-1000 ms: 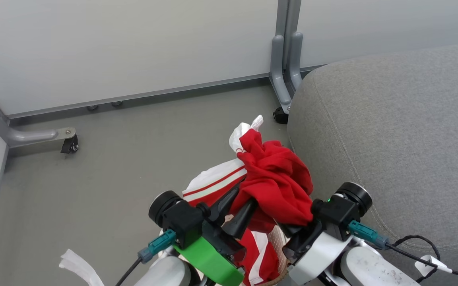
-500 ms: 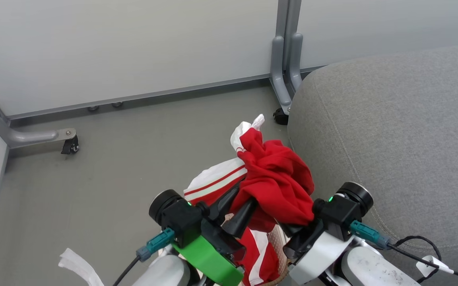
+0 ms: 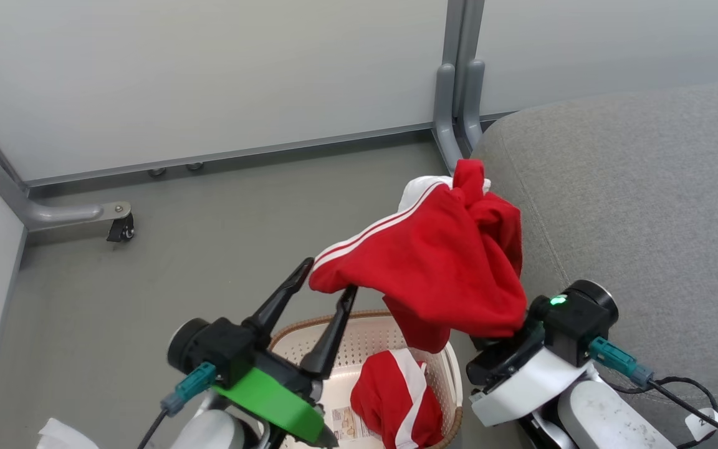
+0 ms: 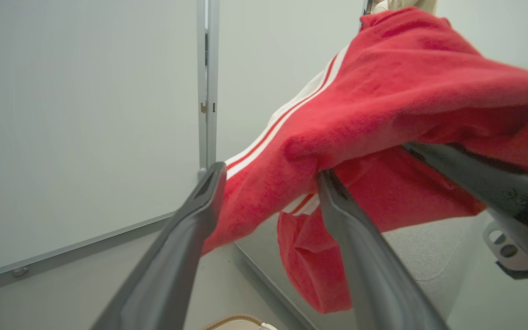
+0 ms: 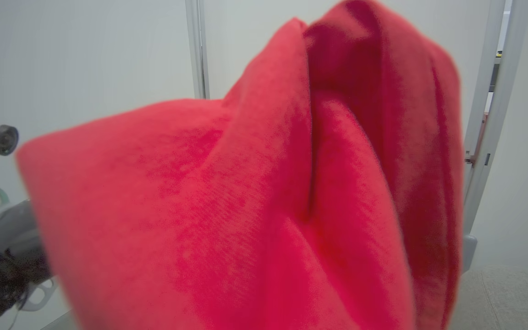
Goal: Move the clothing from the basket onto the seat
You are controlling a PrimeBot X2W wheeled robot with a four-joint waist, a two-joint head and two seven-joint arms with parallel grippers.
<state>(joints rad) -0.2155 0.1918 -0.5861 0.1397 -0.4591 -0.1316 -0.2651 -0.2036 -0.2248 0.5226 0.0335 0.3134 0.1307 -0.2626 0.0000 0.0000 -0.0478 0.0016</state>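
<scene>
Above the basket [image 3: 359, 327], a red cloth [image 3: 446, 262] hangs beside the seat [image 3: 646, 199], its edge on the left pincer [image 3: 328, 279], fingers wide apart. The right pincer [image 3: 496, 362] hides under it and grips it. A second red cloth [image 3: 396, 399] lies in the basket.

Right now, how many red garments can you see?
2. One red garment hangs in the air, draped over the right hand, beside the seat. The other garment lies in the basket. More could be hidden under it.
</scene>
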